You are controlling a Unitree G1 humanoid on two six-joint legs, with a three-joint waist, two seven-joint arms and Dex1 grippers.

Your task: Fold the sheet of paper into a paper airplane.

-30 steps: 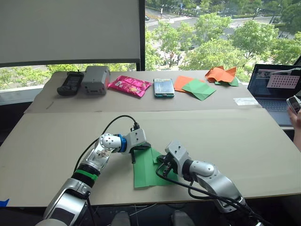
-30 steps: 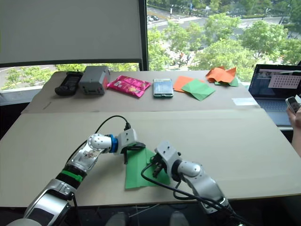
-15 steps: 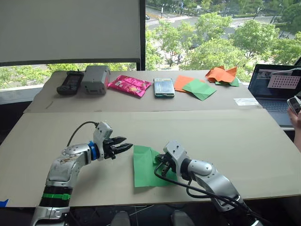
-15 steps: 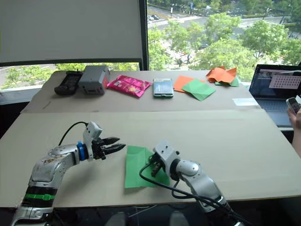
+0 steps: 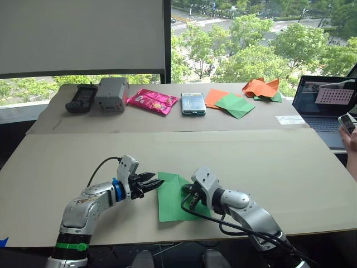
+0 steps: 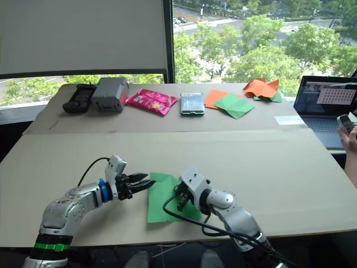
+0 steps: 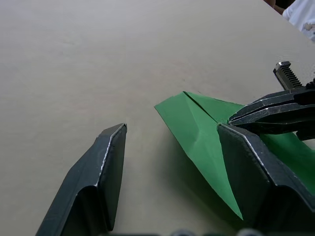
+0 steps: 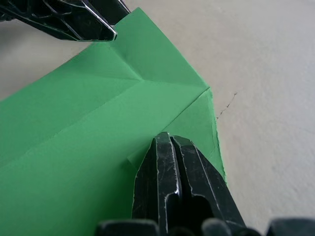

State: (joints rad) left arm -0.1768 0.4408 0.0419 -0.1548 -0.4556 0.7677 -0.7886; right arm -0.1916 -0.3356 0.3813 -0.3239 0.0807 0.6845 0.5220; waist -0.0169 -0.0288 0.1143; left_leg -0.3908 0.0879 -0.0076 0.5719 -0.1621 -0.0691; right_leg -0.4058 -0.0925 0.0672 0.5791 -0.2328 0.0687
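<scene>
The sheet of paper [image 5: 174,196] lies flat near the table's [image 5: 262,162] front edge, one far corner folded in; thin and limp, it should slide easily and is best taken by a raised corner. The right gripper [image 8: 172,162], fingers closed, presses on its folded flap, though whether it pinches paper is hidden. The left gripper [image 7: 172,162] is spread open around the far corner.

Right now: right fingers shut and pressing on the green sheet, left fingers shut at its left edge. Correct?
Not quite. The left gripper has its fingers open, per the left wrist view. The right gripper is shut, pressing on the sheet of paper.
</scene>
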